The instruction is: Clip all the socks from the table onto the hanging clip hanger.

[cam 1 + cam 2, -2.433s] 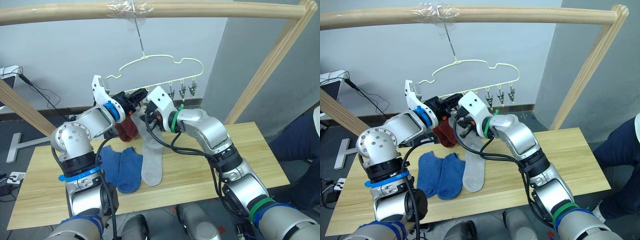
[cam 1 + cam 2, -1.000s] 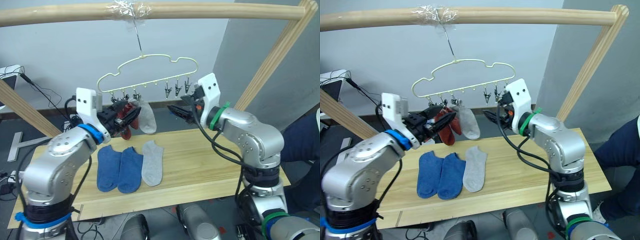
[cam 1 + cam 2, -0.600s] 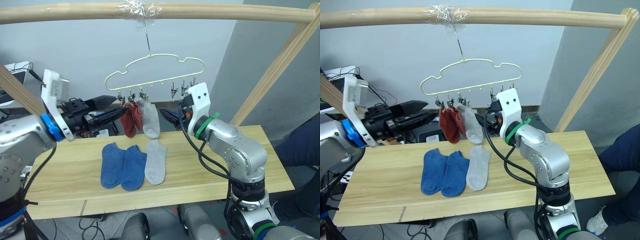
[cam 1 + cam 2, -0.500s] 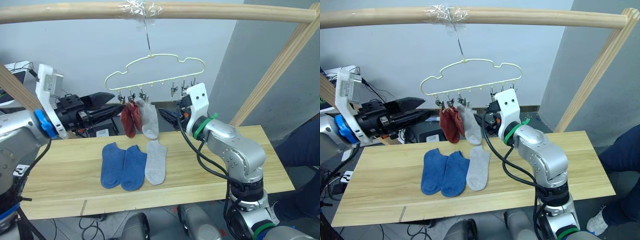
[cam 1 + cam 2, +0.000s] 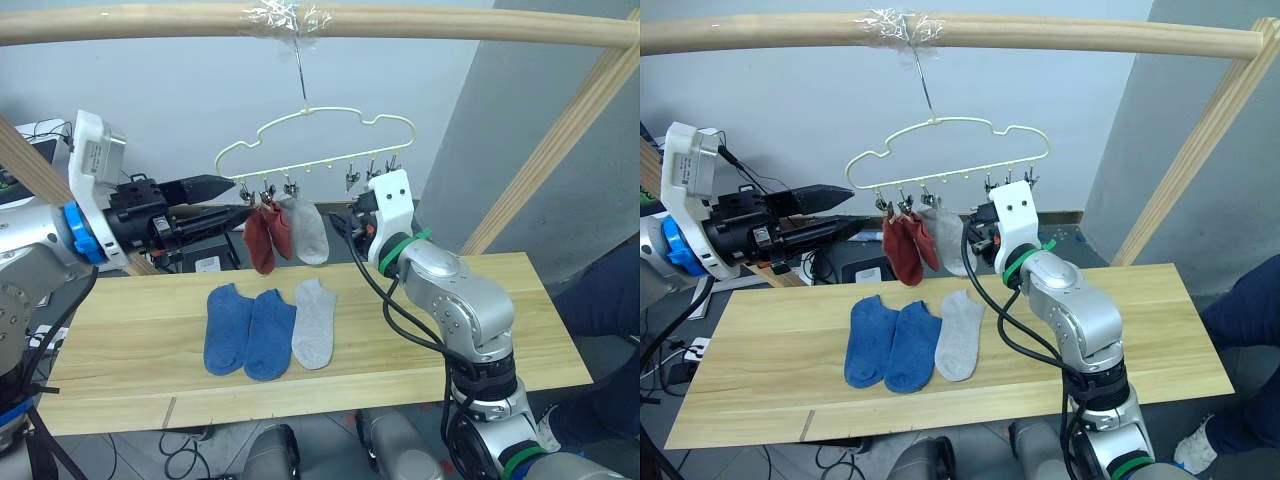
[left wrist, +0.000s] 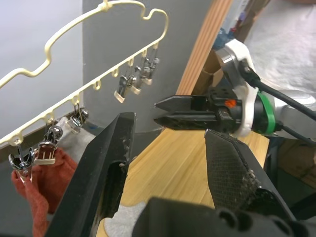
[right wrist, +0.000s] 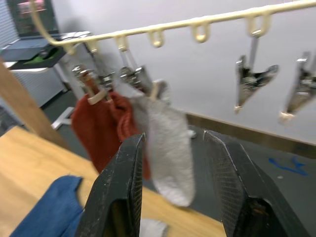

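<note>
The pale-yellow clip hanger [image 5: 312, 133] hangs from the wooden top pole. Two rust-red socks [image 5: 262, 238] and one grey sock [image 5: 310, 229] are clipped to it at its left clips. Two blue socks [image 5: 248, 332] and a grey sock [image 5: 315, 322] lie side by side on the table [image 5: 450, 330]. My left gripper [image 5: 240, 197] is open and empty, left of the hanging socks at clip height. My right gripper [image 7: 175, 136] is open and empty, just right of the hanging grey sock [image 7: 168, 143]. In the left wrist view the right gripper [image 6: 163, 112] points toward my left fingers [image 6: 106, 163].
Several free metal clips [image 5: 370, 175] hang at the hanger's right end. A slanted wooden frame pole [image 5: 550, 130] rises at the right and another [image 5: 40, 180] at the left. Cables and equipment sit behind the table at the left. A person's dark trouser leg is at the right edge.
The right gripper has let go of the grey sock at the hanger and both grippers have drawn back, the left to the left. The grey sock now hangs clipped. The camera has shifted.
</note>
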Robot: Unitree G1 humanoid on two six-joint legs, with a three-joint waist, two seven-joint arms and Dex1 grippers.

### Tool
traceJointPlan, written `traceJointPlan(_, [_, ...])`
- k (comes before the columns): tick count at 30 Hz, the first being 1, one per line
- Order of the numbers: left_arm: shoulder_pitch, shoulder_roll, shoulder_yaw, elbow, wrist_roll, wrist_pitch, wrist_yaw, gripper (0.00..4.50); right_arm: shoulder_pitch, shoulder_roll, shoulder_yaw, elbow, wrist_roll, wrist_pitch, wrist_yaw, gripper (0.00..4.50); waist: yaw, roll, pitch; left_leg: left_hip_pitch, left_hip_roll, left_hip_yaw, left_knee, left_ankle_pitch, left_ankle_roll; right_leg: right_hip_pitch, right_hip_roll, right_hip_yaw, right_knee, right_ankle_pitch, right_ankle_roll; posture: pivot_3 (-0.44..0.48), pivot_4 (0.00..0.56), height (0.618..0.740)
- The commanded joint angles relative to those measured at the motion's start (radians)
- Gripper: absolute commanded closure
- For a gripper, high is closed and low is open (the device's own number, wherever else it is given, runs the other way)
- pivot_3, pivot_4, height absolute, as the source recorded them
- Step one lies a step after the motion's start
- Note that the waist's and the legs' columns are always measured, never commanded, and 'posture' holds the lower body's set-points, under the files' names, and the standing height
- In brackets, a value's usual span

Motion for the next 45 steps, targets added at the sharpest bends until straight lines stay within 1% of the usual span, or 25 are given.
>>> traceJointPlan(1, [-0.027, 0.016, -0.001, -0.007, -0.001, -0.023, -0.015, 1.91, -0.010, 0.030, -0.035, -0.008, -0.023, -0.032, -0.056, 2.54, 0.000, 0.000, 0.000, 0.000, 0.000, 0.000, 0.000, 0.000, 0.000, 0.000, 0.000, 0.000, 0.000, 0.000, 0.000, -0.250, 0.219, 0.740])
traceJointPlan(9, [-0.045, 0.002, -0.021, 0.011, 0.012, -0.028, -0.012, 1.91, -0.035, 0.093, -0.070, 0.041, -0.040, -0.044, -0.116, 2.54, -0.001, 0.000, 0.001, 0.000, 0.000, 0.000, 0.000, 0.000, 0.000, 0.000, 0.000, 0.000, 0.000, 0.000, 0.000, -0.254, 0.228, 0.740])
traceJointPlan(17, [-0.073, 0.003, -0.034, 0.006, 0.002, -0.006, 0.016, 1.91, -0.121, 0.136, -0.105, 0.193, -0.038, -0.122, -0.128, 2.54, -0.001, 0.001, 0.001, 0.000, 0.000, 0.000, 0.000, 0.000, 0.000, 0.000, 0.000, 0.000, 0.000, 0.000, 0.000, -0.234, 0.224, 0.740])
traceJointPlan(30, [-0.075, 0.017, -0.007, -0.017, -0.026, 0.038, 0.068, 1.91, -0.206, 0.154, -0.146, 0.373, -0.015, -0.213, -0.119, 2.54, 0.004, 0.000, 0.001, 0.000, 0.000, 0.000, 0.000, 0.000, 0.000, 0.000, 0.000, 0.000, -0.001, 0.000, 0.000, -0.190, 0.215, 0.740])
traceJointPlan(45, [-0.065, 0.015, 0.004, -0.036, -0.043, 0.057, 0.115, 1.91, -0.335, 0.153, -0.152, 0.551, -0.015, -0.335, -0.109, 2.54, 0.026, 0.001, 0.001, 0.000, 0.000, 0.000, 0.000, 0.000, 0.000, 0.000, 0.000, -0.001, -0.001, 0.000, 0.000, -0.174, 0.211, 0.740])
